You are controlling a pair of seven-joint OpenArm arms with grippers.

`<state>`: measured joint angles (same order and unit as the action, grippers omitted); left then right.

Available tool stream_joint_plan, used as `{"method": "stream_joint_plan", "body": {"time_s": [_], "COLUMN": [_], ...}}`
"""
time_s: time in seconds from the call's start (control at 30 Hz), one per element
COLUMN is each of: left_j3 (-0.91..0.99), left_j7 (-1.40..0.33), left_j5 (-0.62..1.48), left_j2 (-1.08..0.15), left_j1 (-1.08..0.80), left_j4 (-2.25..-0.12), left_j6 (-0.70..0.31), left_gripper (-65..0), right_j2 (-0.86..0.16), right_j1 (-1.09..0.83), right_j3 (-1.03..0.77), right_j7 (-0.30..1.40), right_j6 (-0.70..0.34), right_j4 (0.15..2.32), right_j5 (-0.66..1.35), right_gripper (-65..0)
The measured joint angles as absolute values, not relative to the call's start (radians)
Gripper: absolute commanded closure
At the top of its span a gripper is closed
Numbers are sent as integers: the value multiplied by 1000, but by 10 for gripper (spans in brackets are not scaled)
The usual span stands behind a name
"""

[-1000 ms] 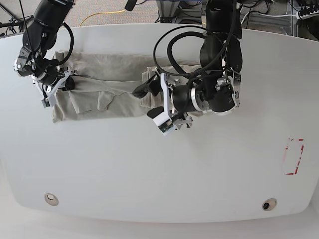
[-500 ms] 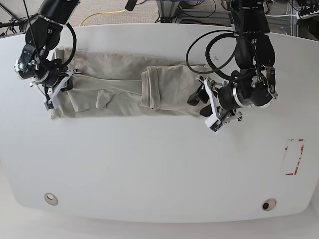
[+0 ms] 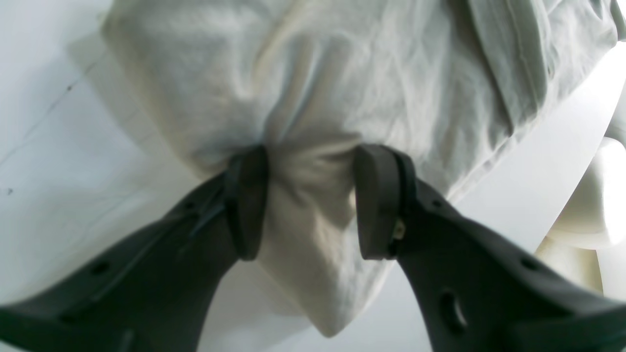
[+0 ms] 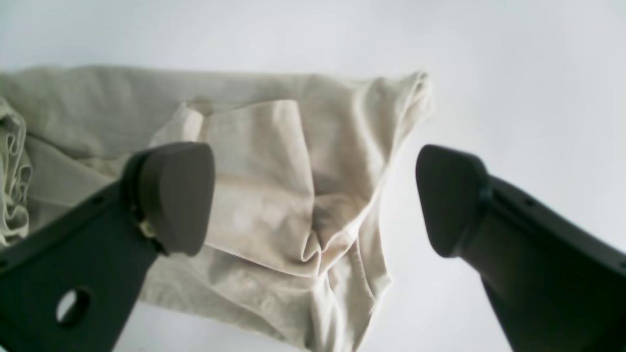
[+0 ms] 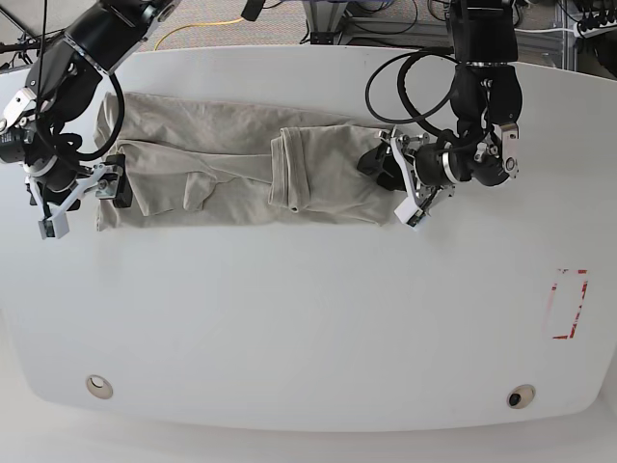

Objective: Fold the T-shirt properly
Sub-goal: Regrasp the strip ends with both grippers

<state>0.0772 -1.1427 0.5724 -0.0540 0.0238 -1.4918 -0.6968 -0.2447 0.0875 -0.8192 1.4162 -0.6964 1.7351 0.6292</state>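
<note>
T-shirt [image 5: 231,169] lies across white table [image 5: 308,318]; cables [image 5: 207,27] seemingly behind.

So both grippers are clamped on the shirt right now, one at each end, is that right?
Not quite. Only the left gripper is clamped on the shirt, pinching a bunched fold between its fingers, as the left wrist view shows. The right gripper is open: in the right wrist view its fingers stand wide apart above the shirt's other end, holding nothing.

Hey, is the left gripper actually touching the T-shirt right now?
Touching. The left wrist view shows the left gripper with its jaws pressed against a bunched fold of the T-shirt, cloth pinched between them.
</note>
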Motion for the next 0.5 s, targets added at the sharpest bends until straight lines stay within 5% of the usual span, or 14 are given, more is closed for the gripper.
{"method": "stream_joint_plan", "body": {"time_s": [0.3,0.5], "left_j3": [78,80], "left_j7": [-1135,-1135], "left_j5": [577,576], "left_j2": [-76,-76], "left_j1": [25,25], "left_j4": [-1485,-1485], "left_j6": [-697,-697], "left_gripper": [-264,-264], "right_j2": [-401,-452], "right_j1": [94,40], "right_j3": [-946,-947], "right_j7": [1413,1393], "right_j6": [-697,-696], "right_j4": [1339,1214], "right_j5": [922,919], "right_gripper": [-626,-626]}}
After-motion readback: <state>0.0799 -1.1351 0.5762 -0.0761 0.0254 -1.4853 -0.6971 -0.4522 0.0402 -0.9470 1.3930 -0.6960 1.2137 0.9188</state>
